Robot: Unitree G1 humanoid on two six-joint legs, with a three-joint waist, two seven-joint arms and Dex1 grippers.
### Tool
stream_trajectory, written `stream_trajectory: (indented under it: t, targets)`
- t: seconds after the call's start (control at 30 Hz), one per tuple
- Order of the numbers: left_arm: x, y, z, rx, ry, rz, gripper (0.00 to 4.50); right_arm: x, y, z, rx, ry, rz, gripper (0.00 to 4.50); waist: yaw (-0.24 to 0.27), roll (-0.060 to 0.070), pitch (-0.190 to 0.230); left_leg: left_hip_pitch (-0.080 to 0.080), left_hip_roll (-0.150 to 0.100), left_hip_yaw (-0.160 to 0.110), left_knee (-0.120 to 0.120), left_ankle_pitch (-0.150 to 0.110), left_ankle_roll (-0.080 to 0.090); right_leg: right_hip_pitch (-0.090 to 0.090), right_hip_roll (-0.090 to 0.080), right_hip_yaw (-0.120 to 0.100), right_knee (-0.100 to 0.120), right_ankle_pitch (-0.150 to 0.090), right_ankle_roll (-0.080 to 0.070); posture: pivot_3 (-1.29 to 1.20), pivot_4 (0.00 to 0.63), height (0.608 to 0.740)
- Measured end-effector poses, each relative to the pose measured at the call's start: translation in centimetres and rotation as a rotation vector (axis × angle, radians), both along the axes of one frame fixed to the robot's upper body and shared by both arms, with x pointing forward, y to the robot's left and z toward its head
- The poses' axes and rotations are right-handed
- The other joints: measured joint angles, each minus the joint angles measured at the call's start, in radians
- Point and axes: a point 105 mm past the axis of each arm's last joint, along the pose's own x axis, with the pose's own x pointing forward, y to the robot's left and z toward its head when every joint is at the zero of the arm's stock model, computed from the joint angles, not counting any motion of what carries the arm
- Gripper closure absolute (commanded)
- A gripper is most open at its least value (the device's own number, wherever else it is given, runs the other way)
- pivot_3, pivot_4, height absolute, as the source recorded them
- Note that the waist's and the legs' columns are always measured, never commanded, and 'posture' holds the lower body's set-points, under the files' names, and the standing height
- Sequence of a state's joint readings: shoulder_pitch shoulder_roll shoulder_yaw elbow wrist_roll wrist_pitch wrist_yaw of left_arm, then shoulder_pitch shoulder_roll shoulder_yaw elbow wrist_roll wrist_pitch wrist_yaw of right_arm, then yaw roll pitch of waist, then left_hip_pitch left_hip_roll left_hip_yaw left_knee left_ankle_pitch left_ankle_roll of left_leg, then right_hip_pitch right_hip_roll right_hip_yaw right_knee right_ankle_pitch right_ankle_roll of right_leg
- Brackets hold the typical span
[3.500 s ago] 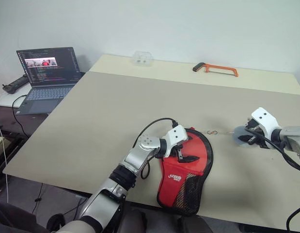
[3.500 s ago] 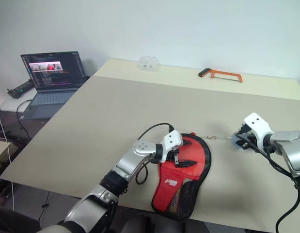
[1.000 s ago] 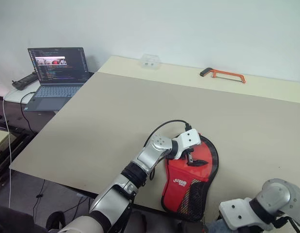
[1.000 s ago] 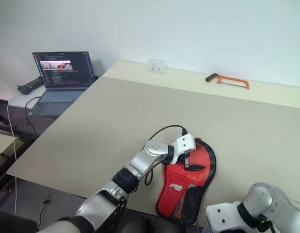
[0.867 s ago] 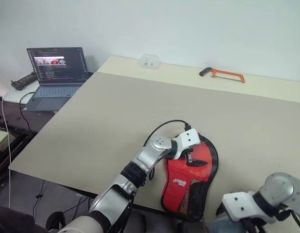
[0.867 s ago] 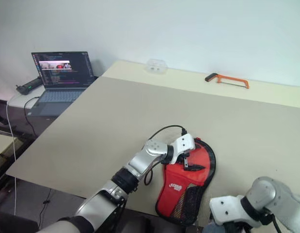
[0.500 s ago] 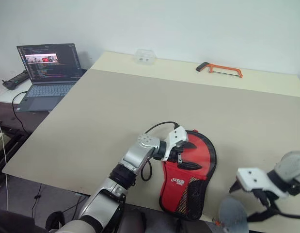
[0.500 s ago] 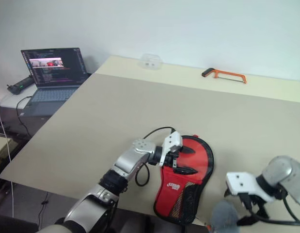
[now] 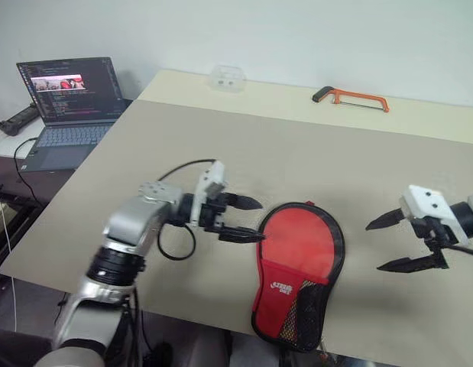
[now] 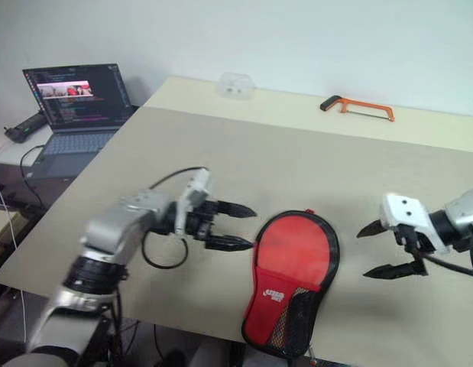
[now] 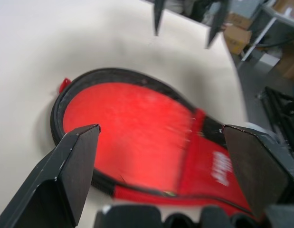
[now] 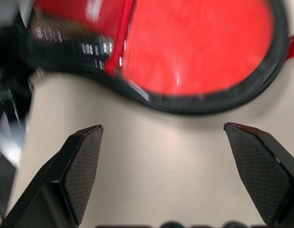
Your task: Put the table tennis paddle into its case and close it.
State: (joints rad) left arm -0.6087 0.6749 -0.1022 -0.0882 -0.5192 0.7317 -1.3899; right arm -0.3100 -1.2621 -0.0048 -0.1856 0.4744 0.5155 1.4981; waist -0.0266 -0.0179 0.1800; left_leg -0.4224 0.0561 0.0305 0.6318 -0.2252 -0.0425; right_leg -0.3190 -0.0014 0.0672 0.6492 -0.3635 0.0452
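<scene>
The case (image 9: 297, 279) lies flat by the table's front edge, its black zipper rim (image 11: 113, 73) round end away from me. Its red logo panel and mesh pocket (image 9: 312, 310) are nearest me. Inside the rim lies a smooth round red face (image 9: 305, 237) that looks like the table tennis paddle; its handle is hidden. My left gripper (image 9: 255, 220) hovers open just left of the case, pointing at it. My right gripper (image 9: 374, 247) hangs open to the case's right, a hand's width away. Both hold nothing.
An orange hacksaw (image 9: 349, 98) and a clear plastic box (image 9: 226, 76) lie at the table's far edge. A laptop (image 9: 64, 99) stands on a lower surface to the left. The case's mesh end reaches the table's front edge (image 9: 190, 325).
My left gripper has lifted off the case and drawn back to its left. My right gripper has moved back from near the table's front edge to the case's right. The camera shifted too.
</scene>
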Motion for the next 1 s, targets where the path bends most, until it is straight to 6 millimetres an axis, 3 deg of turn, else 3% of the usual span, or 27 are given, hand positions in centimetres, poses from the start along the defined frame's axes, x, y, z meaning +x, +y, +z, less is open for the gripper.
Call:
stream_trajectory:
  t: [0.1, 0.27, 0.53, 0.63, 0.73, 1.0]
  targets:
    - [-0.8, 3.0, 1.3, 0.021, -0.003, 0.038, 0.0, 0.1, -0.7, 0.4, 0.06, 0.03, -0.061, 0.02, -0.001, 0.001, 0.001, 0.001, 0.0, 0.0, 0.001, 0.0, 0.0, 0.0, 0.0, 0.0, 0.001, 0.0, 0.0, 0.0, 0.15, 0.74]
    - [-1.7, 6.6, 1.9, 0.057, 0.029, 0.131, 0.0, -0.2, -1.7, 1.7, 0.158, 0.036, -0.121, 0.02, 0.001, 0.001, 0.007, 0.001, 0.001, 0.0, 0.005, -0.002, 0.003, -0.002, -0.001, 0.0, 0.009, -0.001, -0.001, 0.0, 0.15, 0.74]
    - [-3.1, 8.1, 3.3, 0.053, 0.019, 0.201, 0.0, -1.7, -2.5, 2.8, 0.261, 0.062, -0.189, 0.02, -0.003, 0.001, 0.008, 0.002, 0.004, 0.0, 0.011, -0.002, 0.004, -0.002, 0.0, 0.0, 0.018, -0.001, -0.001, 0.0, 0.15, 0.74]
    - [-3.2, 8.9, 3.7, 0.061, 0.01, 0.249, 0.0, -2.8, -2.7, 1.9, 0.275, 0.1, -0.222, 0.02, -0.002, 0.001, 0.008, 0.002, 0.004, 0.0, 0.011, -0.002, 0.004, -0.002, 0.001, 0.0, 0.017, -0.001, -0.001, 0.0, 0.15, 0.74]
    - [-3.1, 9.2, 3.6, 0.064, 0.017, 0.267, 0.0, -3.2, -2.2, 1.0, 0.292, 0.133, -0.233, 0.02, -0.003, 0.001, 0.008, 0.002, 0.003, 0.001, 0.012, -0.002, 0.004, -0.003, 0.001, 0.001, 0.018, -0.001, -0.001, 0.0, 0.15, 0.74]
    - [-3.1, 10.0, 3.4, 0.088, 0.021, 0.307, 0.0, -2.7, -0.8, 2.5, 0.339, 0.103, -0.191, 0.02, -0.005, 0.0, 0.009, 0.001, 0.004, 0.004, 0.012, -0.002, 0.004, -0.009, 0.001, 0.004, 0.025, -0.001, -0.002, 0.0, 0.15, 0.74]
